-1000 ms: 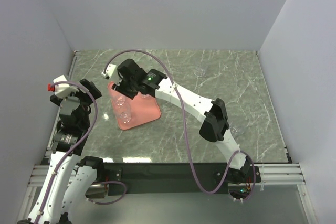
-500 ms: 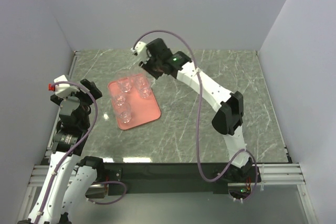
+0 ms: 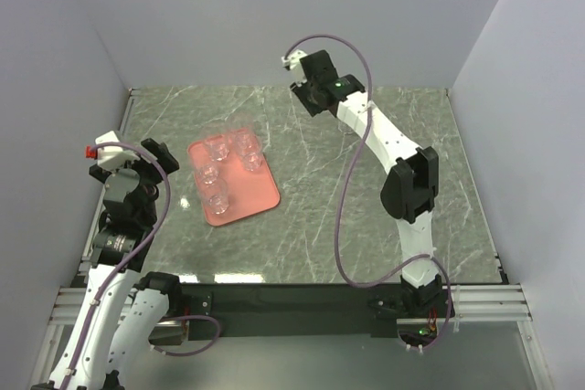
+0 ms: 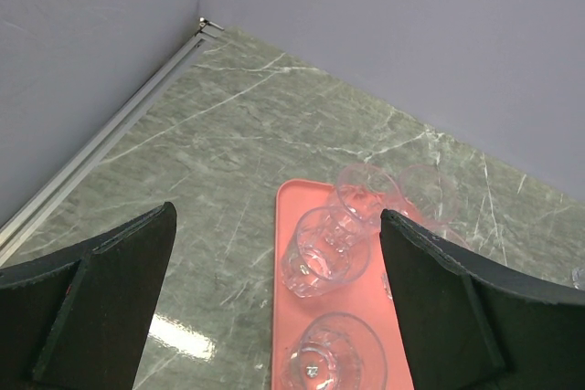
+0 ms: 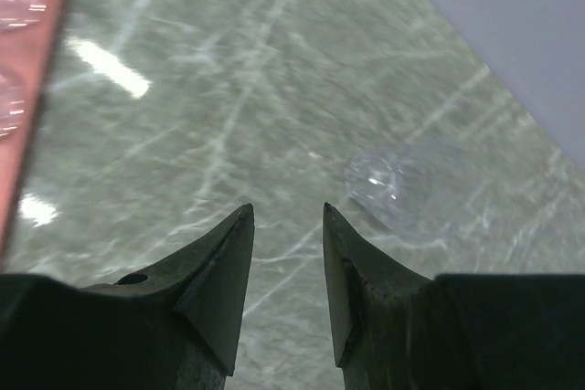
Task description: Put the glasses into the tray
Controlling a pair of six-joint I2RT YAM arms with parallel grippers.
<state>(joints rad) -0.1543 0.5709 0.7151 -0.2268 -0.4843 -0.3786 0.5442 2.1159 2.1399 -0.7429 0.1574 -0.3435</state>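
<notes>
Five clear glasses (image 3: pixel 218 146), as near as their faint outlines can be counted, stand upright on the salmon-pink tray (image 3: pixel 260 191), which lies at about 9 o'clock from the middle of the green marbled counter (image 3: pixel 292 226). They cluster toward the tray's far end, two side by side at its 12 o'clock edge, two down its left half and one by its right edge. The near right corner of the tray is bare.

The left tool (image 4: pixel 276 216) hangs beside the tray's left edge with its fingers spread wide and nothing between them. From its wrist camera the nearest glasses show just beyond the fingertips.

The right tool (image 5: pixel 287 212) is stretched out to the counter's far edge, at roughly 12 o'clock. Its fingers stand a little apart on an empty gap. At about 4 o'clock from those fingertips a lone glass (image 5: pixel 402 187) stands upright on the bare counter, untouched and well apart from the tray.
</notes>
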